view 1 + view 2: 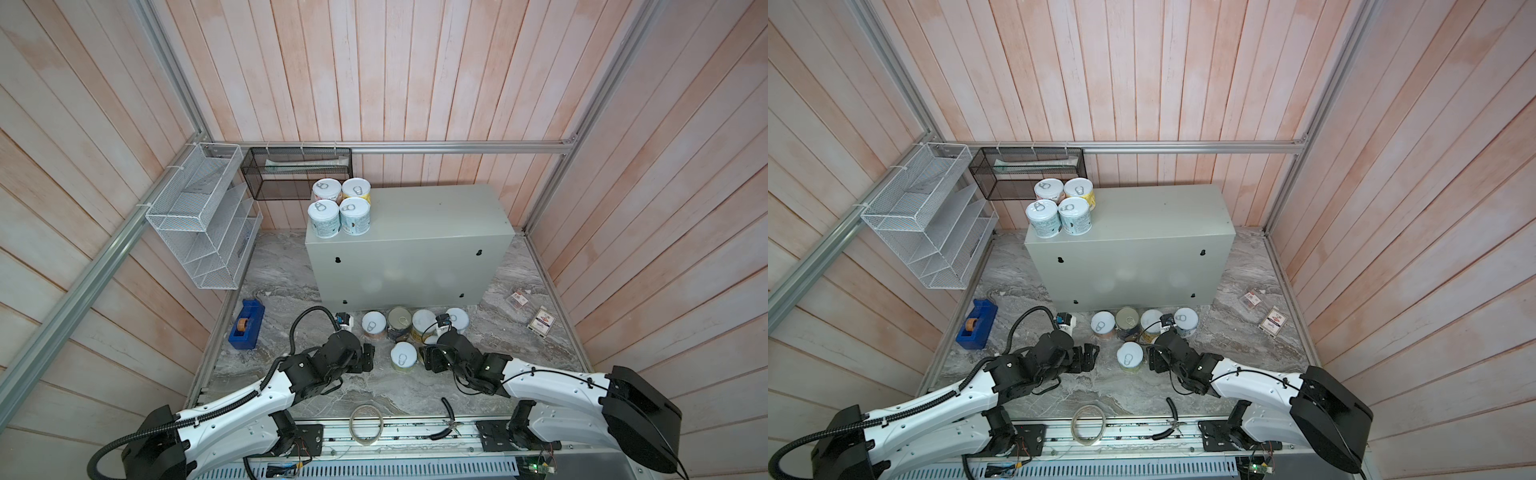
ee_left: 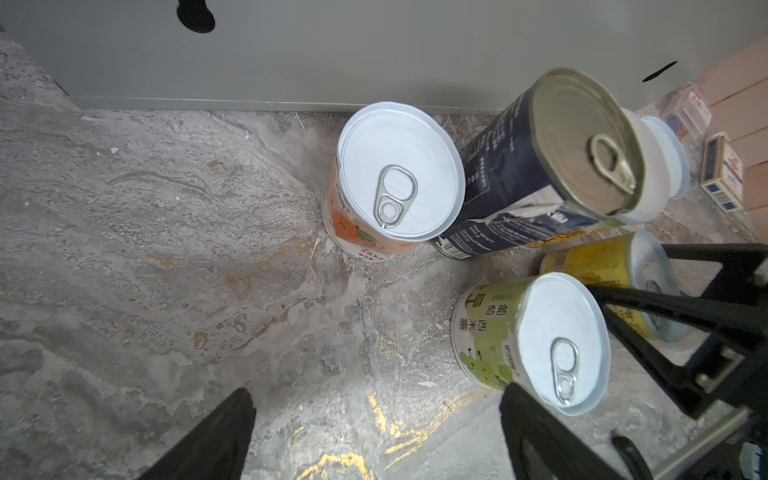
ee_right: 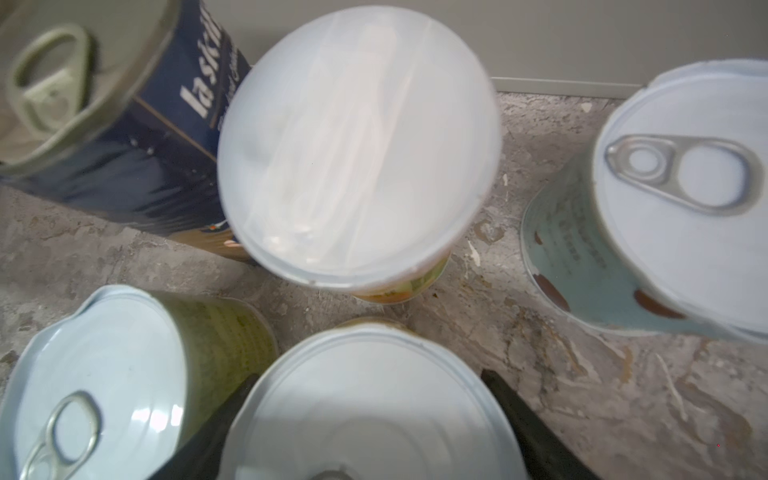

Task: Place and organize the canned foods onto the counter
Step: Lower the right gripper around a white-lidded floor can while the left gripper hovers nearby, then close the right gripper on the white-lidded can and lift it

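Observation:
Several cans [image 1: 354, 214] stand grouped on the left end of the grey-green counter [image 1: 432, 216]. On the marble floor before it stand an orange-label can [image 2: 399, 174], a tall navy can [image 2: 519, 166], a white-lidded can [image 3: 357, 145] and a teal can [image 3: 582, 257]. A green can [image 2: 498, 328] stands nearer the arms. Beside it is a yellow can [image 2: 594, 266], with my right gripper [image 3: 370, 415] shut on its sides. In both top views that gripper [image 1: 431, 349] hides most of the yellow can. My left gripper [image 2: 374, 399] hangs open and empty, just left of the green can.
A blue tape dispenser [image 1: 246, 324] sits at the left floor edge. A tape ring [image 1: 365, 424] and a black tool [image 1: 446, 419] lie at the front rail. Small boxes [image 1: 540, 320] lie at the right. Wire racks [image 1: 199, 216] hang on the left wall.

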`<state>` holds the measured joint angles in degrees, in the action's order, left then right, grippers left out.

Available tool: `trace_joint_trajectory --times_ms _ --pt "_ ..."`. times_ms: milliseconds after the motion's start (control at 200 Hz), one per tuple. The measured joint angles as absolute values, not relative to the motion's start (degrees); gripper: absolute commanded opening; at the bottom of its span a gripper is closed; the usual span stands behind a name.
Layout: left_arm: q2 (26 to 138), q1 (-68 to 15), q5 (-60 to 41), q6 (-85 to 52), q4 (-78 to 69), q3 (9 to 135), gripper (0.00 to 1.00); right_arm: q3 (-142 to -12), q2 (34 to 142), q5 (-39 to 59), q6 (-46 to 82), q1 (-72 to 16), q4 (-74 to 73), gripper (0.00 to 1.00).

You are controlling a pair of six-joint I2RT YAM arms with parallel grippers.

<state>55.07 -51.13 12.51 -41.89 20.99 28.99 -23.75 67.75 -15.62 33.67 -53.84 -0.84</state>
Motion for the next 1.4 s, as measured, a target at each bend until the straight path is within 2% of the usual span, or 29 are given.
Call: trace_joint_trajectory --times_ms 460,510,590,750,935,1120,1170,1190,1400 --pt "55.1 -51.1 12.7 -42.3 19.6 27.8 0.94 -30.5 72.1 -16.2 34.3 -53.8 8.6 0.00" --pt "55.1 -51.1 12.8 -42.3 19.4 27.7 0.94 -31.1 72.9 -16.5 34.3 -53.8 9.0 0.13" --pt "55.1 -51.1 12.9 -42.3 19.1 27.2 0.95 -31.9 74.0 -16.8 34.3 -53.8 9.1 0.27" --pt "55.1 -51.1 13.3 -42.3 19.0 26.9 0.95 -32.4 74.5 -17.0 34.3 -54.1 9.8 0.46" --pt "55.1 -51.1 13.5 -42.3 18.6 26.9 0.95 -32.8 74.5 -17.2 34.5 -54.7 11.2 0.63" --pt "55.1 -51.1 13.6 -42.1 18.4 26.9 0.95 -33.0 74.5 -17.7 34.9 -55.6 12.0 0.70" --pt "55.1 -51.1 13.6 -42.0 18.4 26.9 0.95 -33.0 74.5 -17.8 35.0 -55.7 12.0 0.82" --pt "55.1 -51.1 13.7 -42.0 18.4 26.9 0.95 -33.0 74.5 -17.7 35.2 -55.7 12.1 0.84" --pt "55.1 -51.1 13.9 -41.8 18.4 26.9 0.95 -32.8 75.2 -16.5 36.7 -56.0 13.5 0.88"
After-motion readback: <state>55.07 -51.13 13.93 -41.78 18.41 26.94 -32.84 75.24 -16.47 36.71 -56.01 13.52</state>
